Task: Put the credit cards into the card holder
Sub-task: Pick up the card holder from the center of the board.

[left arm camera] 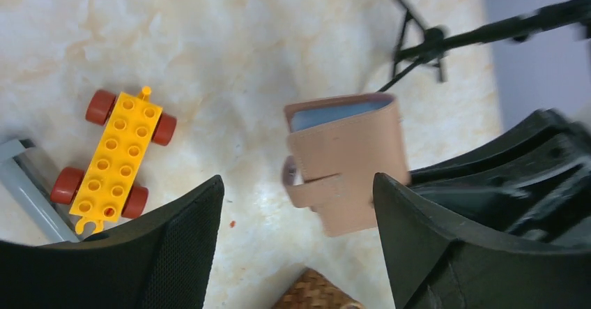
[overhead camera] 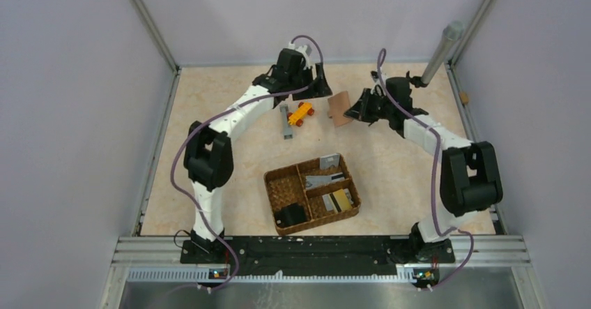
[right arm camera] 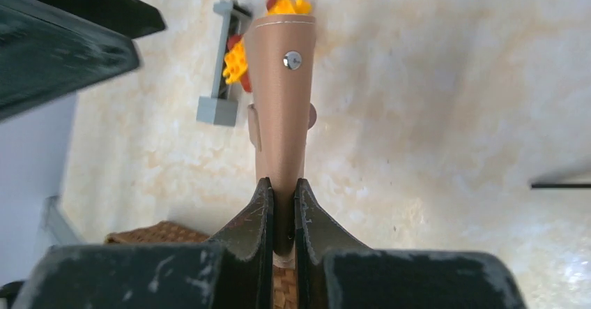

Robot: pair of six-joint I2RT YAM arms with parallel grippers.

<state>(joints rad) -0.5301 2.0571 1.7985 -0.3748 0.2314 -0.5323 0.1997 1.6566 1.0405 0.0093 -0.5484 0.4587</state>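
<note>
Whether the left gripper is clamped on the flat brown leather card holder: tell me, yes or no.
No, the left gripper stands wide open, while the right gripper pinches the card holder by its edge.

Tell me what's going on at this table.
The right gripper is shut on one edge of the small brown leather-like card holder, at the far side of the table. The left gripper is open close by the holder, gripping nothing. The grey and gold credit cards lie in the woven brown compartment basket, not yet picked up. A yellow toy car with red wheels sits nearby.
</note>
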